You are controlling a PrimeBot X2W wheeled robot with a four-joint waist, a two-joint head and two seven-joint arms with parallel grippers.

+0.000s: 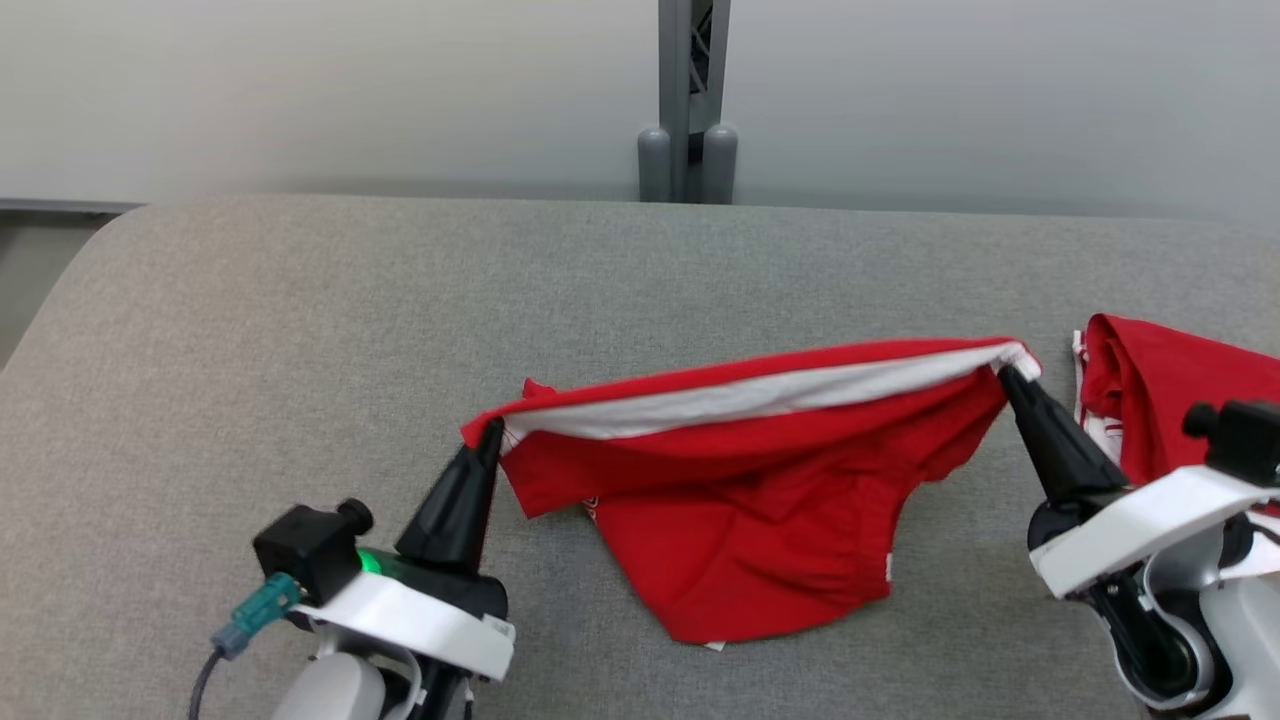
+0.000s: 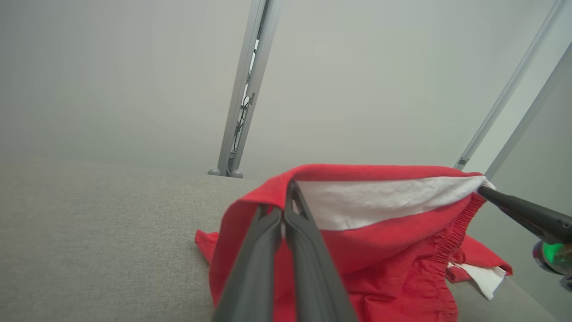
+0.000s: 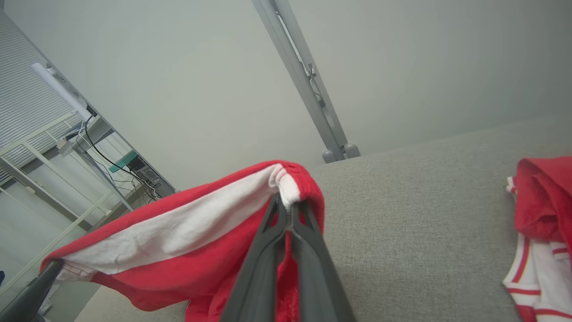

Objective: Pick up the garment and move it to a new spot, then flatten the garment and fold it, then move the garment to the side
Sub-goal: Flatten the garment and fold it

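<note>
Red shorts [image 1: 760, 500], hung by one side edge across the lower middle of the head view, white side stripe pulled into a near-straight line, the rest sagging in a crumpled pouch and apparently resting on the grey fabric worktop [image 1: 400, 300] at lower centre. Pinched at a leg-hem corner by the left end effector [image 1: 491, 430], fingers closed tight on the red hem. Pinched at the right corner by the right end effector [image 1: 1004, 372], likewise clamped on cloth, white edge bunched just past the tips in the right wrist view. Probably the lift-and-carry step, with flattening to follow.

To do it well:
- Raise both grips together and level, clearing the hanging side from the worktop before any sideways travel.
- Hold the spacing as is: no wider, for fear of pulling a shallow pinch loose; no narrower, for fear of slack and fresh folds.
- Steer toward the bare stretch at upper left and centre, away from the second red-and-white garment [image 1: 1140, 390] lying just beside the right end effector at the right edge.
- Lay the hanging side down first, then draw back low for a flat spread.
- Watch the right pinch especially, with little cloth visible beyond the tips.
</note>
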